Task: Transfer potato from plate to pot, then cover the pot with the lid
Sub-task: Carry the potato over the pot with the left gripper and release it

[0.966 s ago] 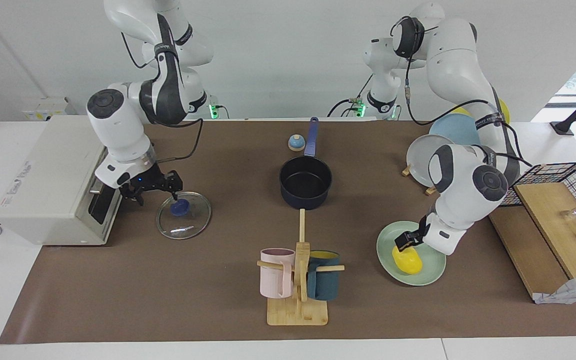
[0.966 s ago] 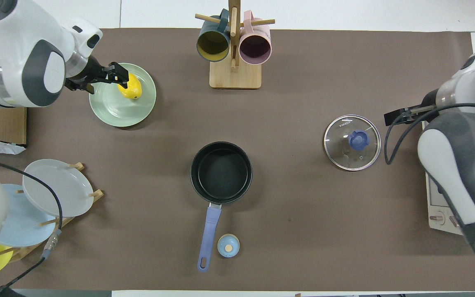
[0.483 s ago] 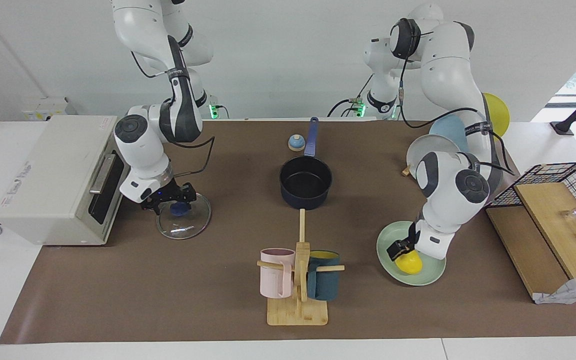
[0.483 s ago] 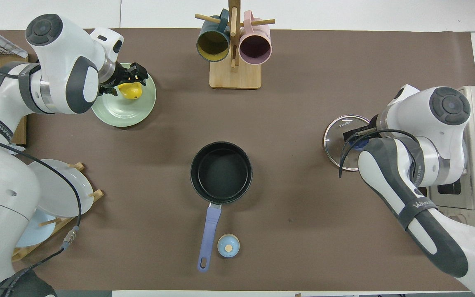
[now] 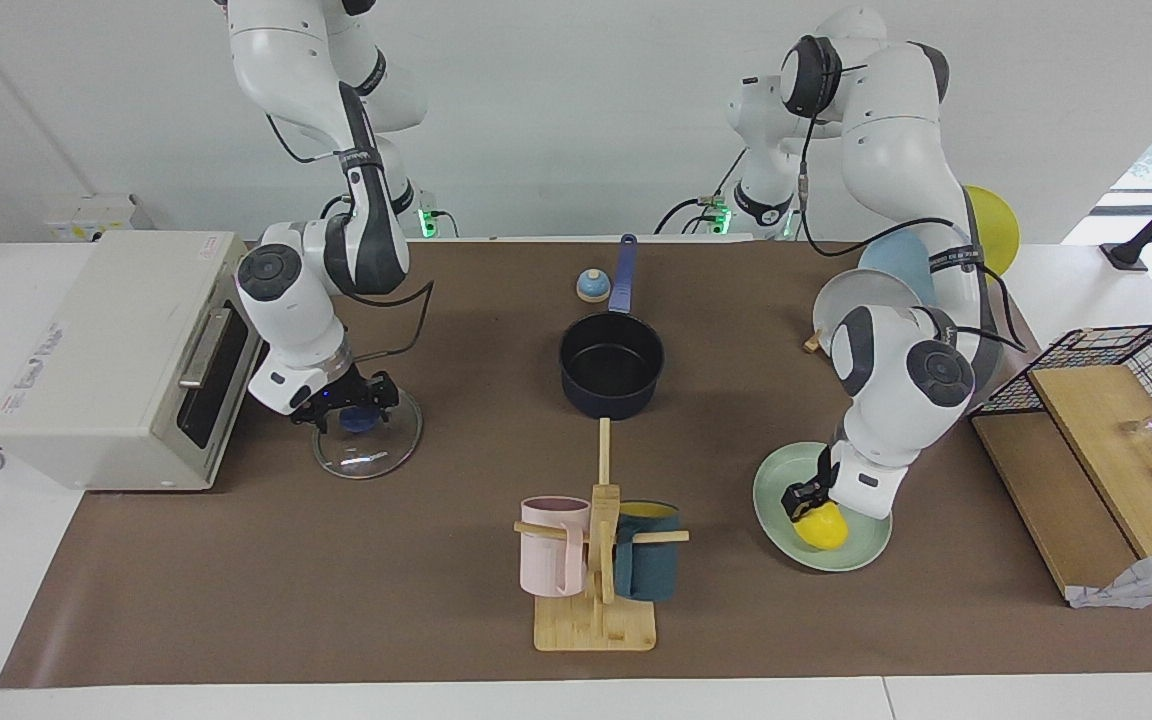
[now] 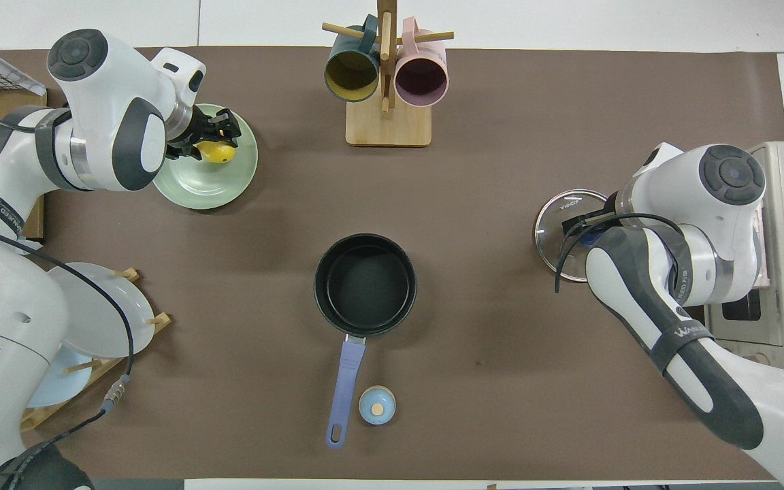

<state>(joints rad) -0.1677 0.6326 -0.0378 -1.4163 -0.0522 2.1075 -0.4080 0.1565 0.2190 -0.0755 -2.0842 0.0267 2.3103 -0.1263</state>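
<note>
On-plate point(image 5: 771, 480) potato point(image 5: 821, 525) sits between left gripper point(image 5: 804, 502) jaws.

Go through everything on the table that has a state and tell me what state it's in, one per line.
potato: on the plate, gripped
plate: flat on table
pot: empty, uncovered
lid: flat on table
left gripper: shut on the potato
right gripper: open, at the lid's knob
toaster oven: door shut
mugs: hanging on rack
</note>
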